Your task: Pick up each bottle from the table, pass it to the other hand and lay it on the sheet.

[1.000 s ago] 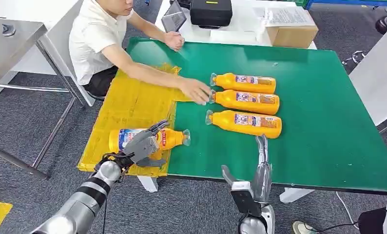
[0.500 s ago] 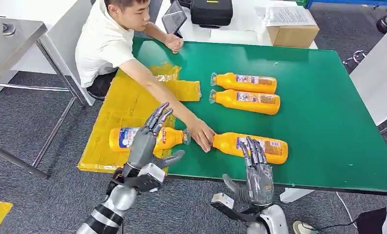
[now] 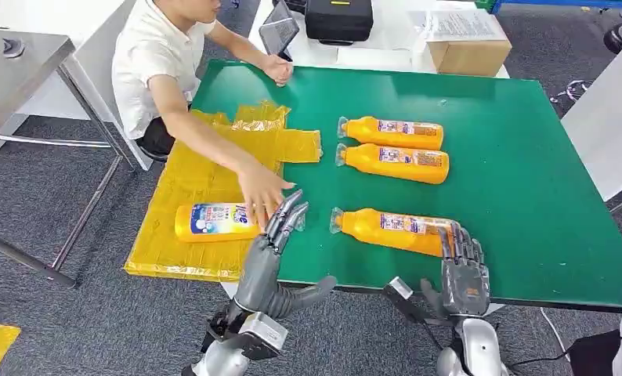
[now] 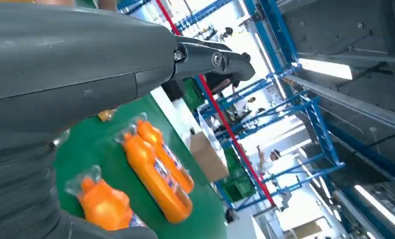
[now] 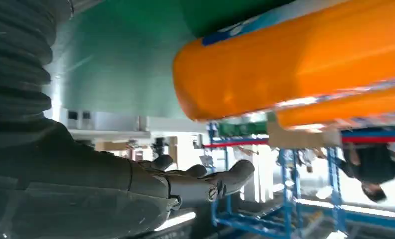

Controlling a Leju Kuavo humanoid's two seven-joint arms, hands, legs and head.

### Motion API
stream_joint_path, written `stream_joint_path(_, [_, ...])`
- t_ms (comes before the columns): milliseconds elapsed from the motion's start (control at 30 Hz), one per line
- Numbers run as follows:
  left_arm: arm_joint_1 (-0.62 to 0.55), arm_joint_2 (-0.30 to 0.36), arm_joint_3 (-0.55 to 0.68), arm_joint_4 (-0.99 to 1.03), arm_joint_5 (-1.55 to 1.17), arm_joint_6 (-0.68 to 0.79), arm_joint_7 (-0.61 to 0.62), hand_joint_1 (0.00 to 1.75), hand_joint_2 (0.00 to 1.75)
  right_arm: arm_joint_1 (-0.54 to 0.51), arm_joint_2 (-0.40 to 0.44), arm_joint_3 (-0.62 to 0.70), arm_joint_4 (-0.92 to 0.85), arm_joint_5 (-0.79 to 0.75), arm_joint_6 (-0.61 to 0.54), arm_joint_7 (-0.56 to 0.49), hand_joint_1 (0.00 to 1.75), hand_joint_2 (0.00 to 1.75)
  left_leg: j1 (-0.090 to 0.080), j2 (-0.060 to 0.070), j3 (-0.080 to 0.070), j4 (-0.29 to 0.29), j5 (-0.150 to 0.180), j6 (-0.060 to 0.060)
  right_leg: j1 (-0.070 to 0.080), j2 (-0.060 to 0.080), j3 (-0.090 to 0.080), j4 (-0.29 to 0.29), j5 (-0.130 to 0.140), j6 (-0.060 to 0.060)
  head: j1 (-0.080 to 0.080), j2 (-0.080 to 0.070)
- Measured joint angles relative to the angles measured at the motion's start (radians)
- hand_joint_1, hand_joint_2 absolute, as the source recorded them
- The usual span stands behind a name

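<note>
One orange bottle point(image 3: 214, 221) with a blue-white label lies on the yellow sheet point(image 3: 184, 168) at the table's left. A person's hand point(image 3: 261, 188) rests at its cap end. Another orange bottle point(image 3: 394, 229) lies near the front edge, cap to the left. Two more orange bottles point(image 3: 392, 131) point(image 3: 395, 160) lie side by side farther back. My left hand point(image 3: 276, 258) is raised between the sheet and the near bottle, fingers spread, holding nothing. My right hand point(image 3: 464, 270) stands at the near bottle's base with its fingers straight and nothing in them. In the right wrist view that bottle point(image 5: 295, 64) lies apart from the fingers point(image 5: 200, 179).
The green table point(image 3: 527, 196) has bare room to the right of the bottles. The person sits at the far left corner. A cardboard box point(image 3: 468, 51) and a black case point(image 3: 339, 19) stand on the white table behind. The left wrist view shows orange bottles point(image 4: 155, 169) on the green top.
The person pulled the third bottle toward the front edge, then reached to the bottle on the sheet. My left hand rose away from that bottle and swung right. My right hand moved to the near bottle's base.
</note>
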Motion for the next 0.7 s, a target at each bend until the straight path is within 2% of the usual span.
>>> stream_joint_path(200, [-0.007, -0.006, -0.024, 0.002, 0.004, 0.017, 0.001, 0.00, 1.75, -0.127, -0.072, 0.062, 0.206, -0.035, -0.008, 0.109, 0.00, 1.75, 0.000, 0.002, 0.002, 0.000, 0.000, 0.000, 0.000, 0.000, 0.001, 0.000, 0.000, 0.000, 0.000, 0.000])
stream_joint_path(700, [-0.034, -0.008, -0.052, 0.017, 0.008, 0.012, 0.004, 0.00, 1.75, -0.265, -0.109, 0.116, 0.365, -0.062, -0.010, 0.099, 0.00, 1.75, 0.000, 0.002, 0.002, 0.000, 0.001, 0.001, 0.000, 0.000, 0.001, 0.000, 0.001, 0.000, 0.000, 0.000])
